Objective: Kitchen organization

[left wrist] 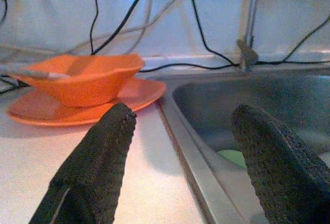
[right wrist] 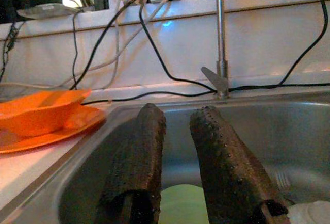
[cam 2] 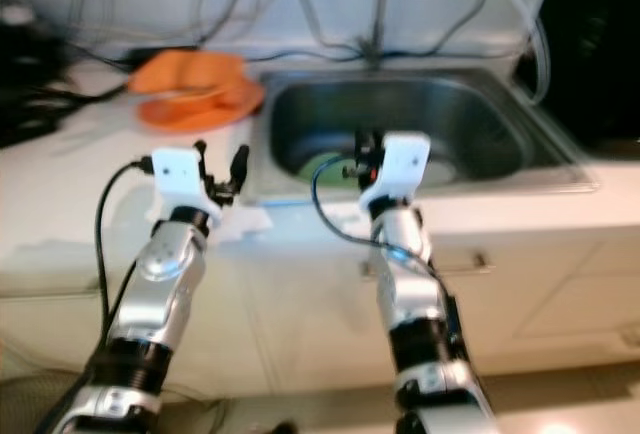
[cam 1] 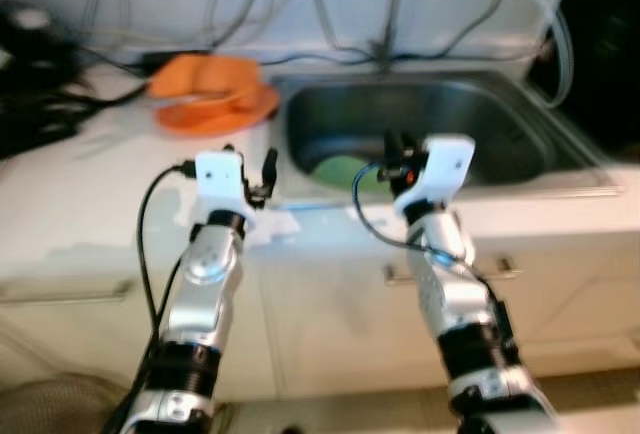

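Orange bowl (left wrist: 77, 82) on orange plate (left wrist: 136, 94), far left; grey steel sink (cam 1: 500, 119); green item (cam 1: 340, 169) inside; white counter (cam 1: 70, 204); black dotted fingers (right wrist: 227, 167).
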